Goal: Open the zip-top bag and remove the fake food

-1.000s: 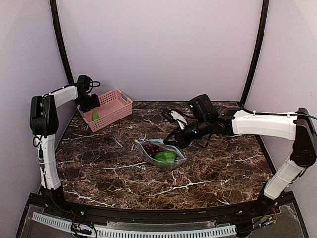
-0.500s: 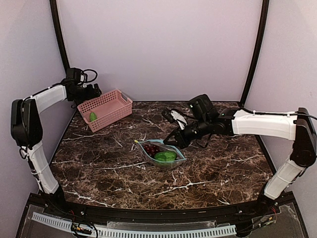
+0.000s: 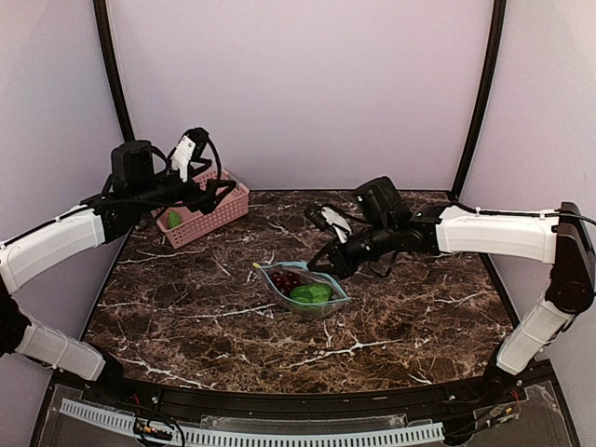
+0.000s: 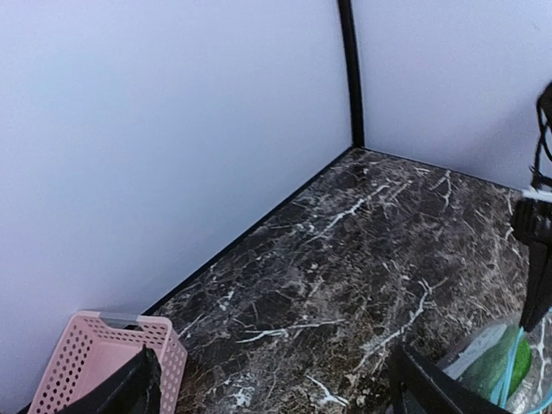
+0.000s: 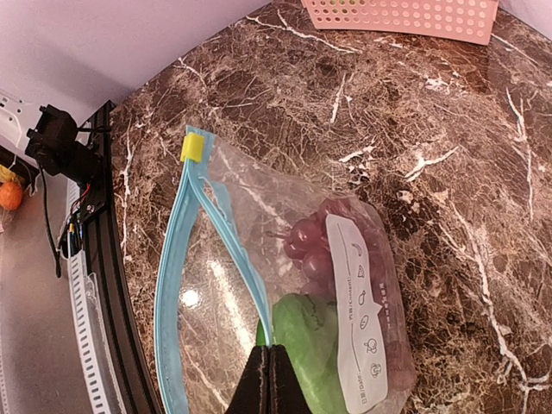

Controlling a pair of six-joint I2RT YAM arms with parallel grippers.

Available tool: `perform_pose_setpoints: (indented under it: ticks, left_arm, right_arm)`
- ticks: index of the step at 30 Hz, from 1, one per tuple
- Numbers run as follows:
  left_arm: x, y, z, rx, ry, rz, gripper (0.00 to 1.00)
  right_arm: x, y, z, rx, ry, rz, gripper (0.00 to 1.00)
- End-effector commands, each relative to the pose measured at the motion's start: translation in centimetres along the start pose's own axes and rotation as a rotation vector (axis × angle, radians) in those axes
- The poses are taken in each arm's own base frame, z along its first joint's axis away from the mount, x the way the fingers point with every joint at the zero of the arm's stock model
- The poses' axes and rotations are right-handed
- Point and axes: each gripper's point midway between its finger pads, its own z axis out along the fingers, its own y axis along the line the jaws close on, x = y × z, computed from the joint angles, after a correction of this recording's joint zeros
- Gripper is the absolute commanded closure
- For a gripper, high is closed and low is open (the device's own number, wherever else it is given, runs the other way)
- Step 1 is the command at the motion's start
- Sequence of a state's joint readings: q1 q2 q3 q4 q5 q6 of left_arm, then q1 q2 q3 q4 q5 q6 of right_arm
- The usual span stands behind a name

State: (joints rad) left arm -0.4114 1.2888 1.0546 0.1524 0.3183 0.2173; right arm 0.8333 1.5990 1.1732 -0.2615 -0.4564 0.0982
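The zip-top bag [image 3: 304, 288] lies mid-table with its teal-blue mouth spread open. Inside it are dark red grapes [image 3: 284, 277] and a bright green piece [image 3: 311, 294]. My right gripper [image 3: 328, 266] is shut on the bag's upper zip edge. In the right wrist view its fingertips [image 5: 274, 379] pinch the teal strip beside the green piece [image 5: 315, 345], with the grapes [image 5: 319, 246] beyond. My left gripper [image 3: 222, 190] is open and empty above the basket's right end, far left of the bag. Its fingers [image 4: 129, 392] stand wide apart.
A pink slotted basket [image 3: 212, 207] stands at the back left with a small green item [image 3: 173, 220] in it. It also shows in the left wrist view [image 4: 95, 358] and the right wrist view [image 5: 405, 13]. Walls close the back and both sides.
My left arm has swung from the basket's left end up and to the right, over the basket. The small green item stays in the basket. The right arm and bag have not moved.
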Motion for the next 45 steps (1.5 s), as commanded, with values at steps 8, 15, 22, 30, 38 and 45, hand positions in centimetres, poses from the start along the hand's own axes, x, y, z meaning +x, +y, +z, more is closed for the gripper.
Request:
perform_pose_setpoints:
  ticks: [8,15,22,30,38,45]
  left_arm:
    - [4.9,-15.5,-0.4,0.512,0.070,0.516,0.27]
    - [6.1,-20.1,-0.7,0.642,0.116,0.683,0.47]
    - [8.2,-22.6,0.5,0.697,0.202,0.793,0.63]
    - [10.0,-24.2,2.4,0.749,0.267,0.821,0.68]
    - [13.1,-25.3,4.4,0.798,0.390,0.886,0.70]
    - [14.6,-25.7,5.1,0.809,0.433,0.899,0.55]
  right_arm:
    - [-1.7,-0.2,-0.5,-0.004,-0.040,0.025,1.00]
    - [-1.7,-0.4,-0.2,-0.006,-0.033,0.034,1.00]
    - [-1.6,-0.6,0.0,-0.011,-0.029,0.041,1.00]
    - [-1.8,-0.5,-0.3,-0.016,-0.036,0.043,1.00]
    - [-1.7,-0.5,-0.2,-0.019,-0.034,0.043,1.00]
    - [-1.5,-0.8,0.0,-0.020,-0.032,0.050,1.00]
